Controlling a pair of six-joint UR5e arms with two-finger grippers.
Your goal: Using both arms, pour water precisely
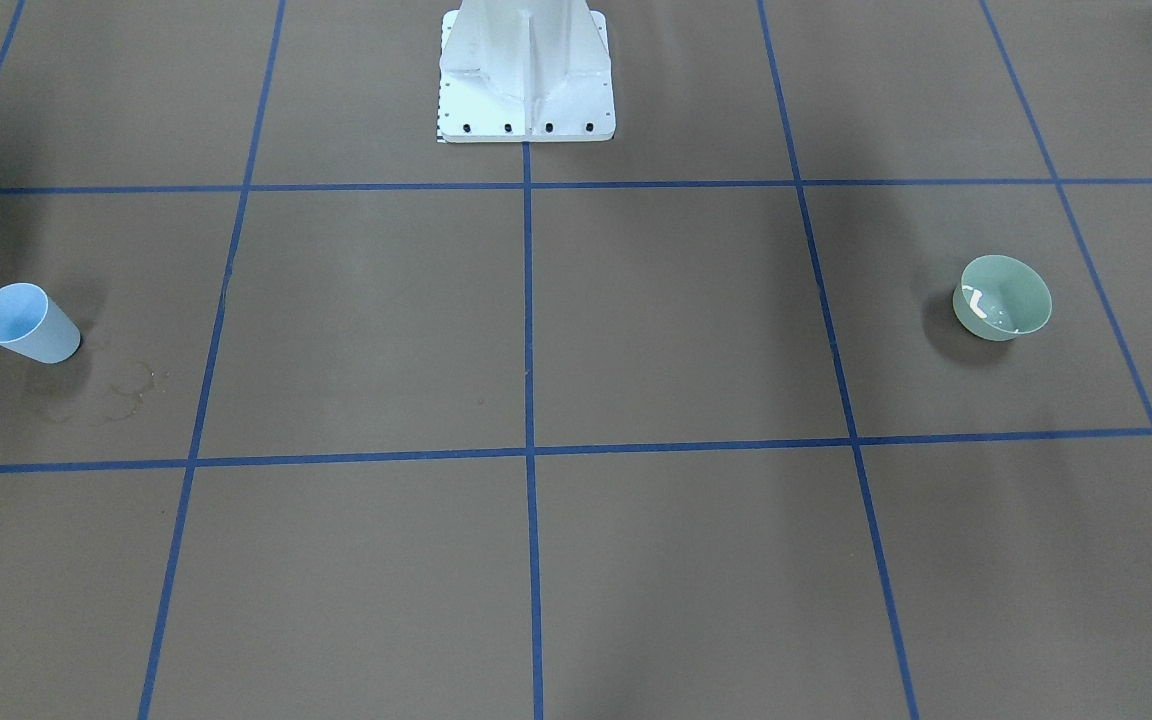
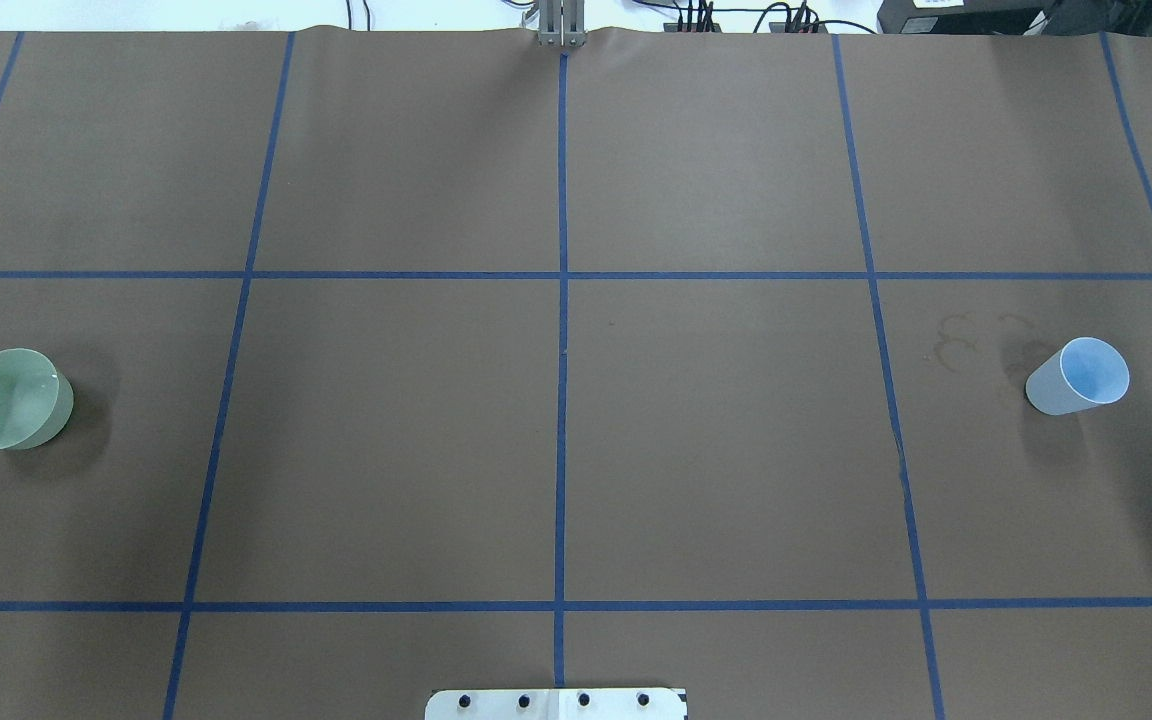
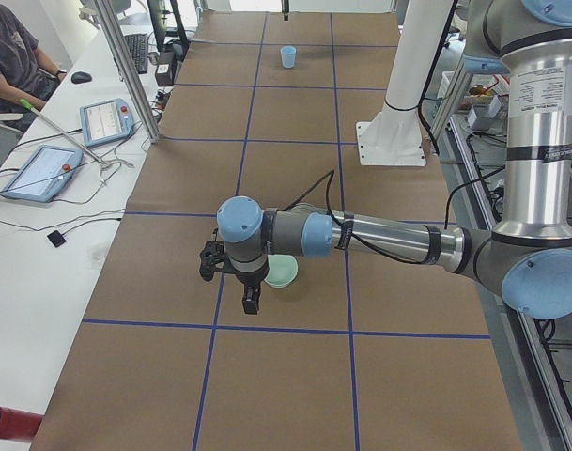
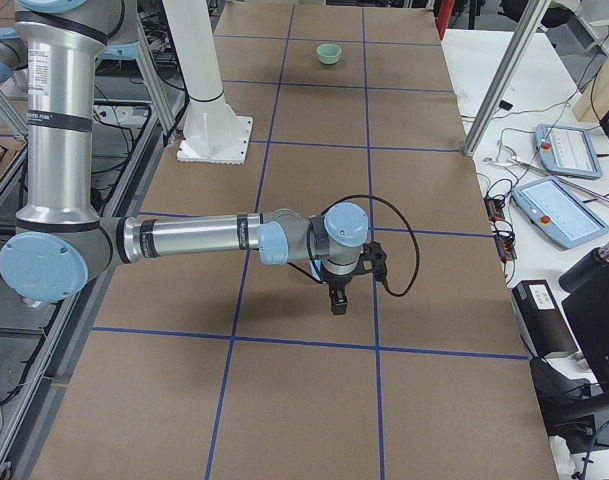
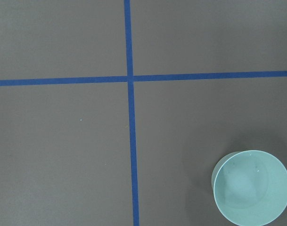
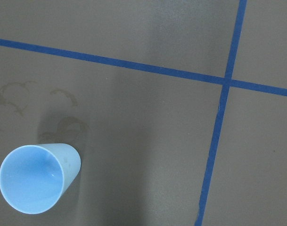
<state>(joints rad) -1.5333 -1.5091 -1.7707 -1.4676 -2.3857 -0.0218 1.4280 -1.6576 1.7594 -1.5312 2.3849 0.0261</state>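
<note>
The water (image 1: 983, 303) is lying in the bottom of the green bowl (image 1: 1002, 297), showing only as white glints. The bowl is standing upright on the bench (image 2: 716, 450) on the robot's left side. The blue cup (image 1: 28, 323) is standing upright on the robot's right side, well apart from the bowl; whether it is holding any liquid cannot be told. Dried ring stains (image 1: 131, 385) are marking the brown bench cover just beside the cup.

The left arm (image 3: 379, 235) is reaching out level over the bench, its left claw (image 3: 252, 303) pointing down and hanging just beside the bowl. The right arm (image 4: 194, 238) is doing likewise at the other end, its right claw (image 4: 338, 298) pointing down. Both claws are showing only in the side views, and both are spread wide open.

Writing is running along each arm's upright tube, too small to read.
</note>
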